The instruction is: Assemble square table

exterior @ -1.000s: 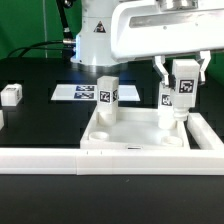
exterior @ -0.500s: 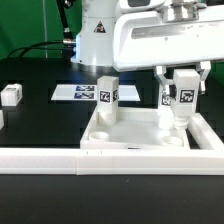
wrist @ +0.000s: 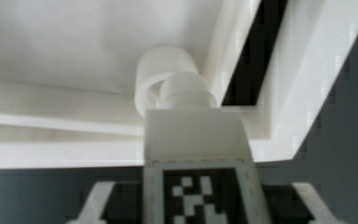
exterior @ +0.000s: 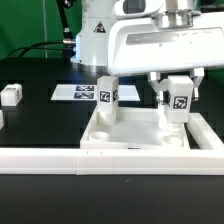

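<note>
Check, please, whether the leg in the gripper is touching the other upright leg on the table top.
Apart. The exterior view shows a clear gap between the gripped leg and the other leg, with bare table top between them.

arm: hangs in from above, wrist tilted a bit off straight down
hand (exterior: 177, 100): fingers (exterior: 158, 92) point down, clamped on a leg (exterior: 179, 104), one finger each side

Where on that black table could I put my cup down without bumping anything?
Bare table lies between the loose leg, the marker board, the tabletop and the rail. Another bare strip runs on the camera's side of the rail. It is crowded at the tabletop's far corners: one standing leg, and the end effector holding a second leg there.
</note>
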You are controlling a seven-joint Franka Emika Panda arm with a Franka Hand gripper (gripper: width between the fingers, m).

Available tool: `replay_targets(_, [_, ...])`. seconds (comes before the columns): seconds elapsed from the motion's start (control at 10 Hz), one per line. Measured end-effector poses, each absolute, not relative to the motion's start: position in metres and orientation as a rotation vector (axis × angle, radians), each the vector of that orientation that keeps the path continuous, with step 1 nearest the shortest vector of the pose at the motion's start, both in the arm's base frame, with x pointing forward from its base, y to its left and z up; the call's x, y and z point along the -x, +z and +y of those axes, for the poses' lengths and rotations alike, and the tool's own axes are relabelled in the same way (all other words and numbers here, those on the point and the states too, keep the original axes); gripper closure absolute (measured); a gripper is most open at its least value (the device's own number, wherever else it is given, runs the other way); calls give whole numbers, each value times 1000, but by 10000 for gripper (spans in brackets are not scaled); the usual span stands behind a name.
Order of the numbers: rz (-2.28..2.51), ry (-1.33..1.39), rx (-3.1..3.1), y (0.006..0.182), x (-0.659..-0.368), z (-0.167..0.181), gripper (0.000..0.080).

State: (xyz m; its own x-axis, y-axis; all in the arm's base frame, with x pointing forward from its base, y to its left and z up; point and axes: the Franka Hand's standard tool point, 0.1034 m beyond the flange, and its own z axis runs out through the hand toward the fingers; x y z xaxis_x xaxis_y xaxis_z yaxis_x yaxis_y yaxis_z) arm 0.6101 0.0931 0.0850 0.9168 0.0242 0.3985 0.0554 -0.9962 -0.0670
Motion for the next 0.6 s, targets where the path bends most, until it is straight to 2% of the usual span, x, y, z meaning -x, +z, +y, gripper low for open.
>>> replay_targets(0.6, [-75,-679,2994,80,-621,91,512])
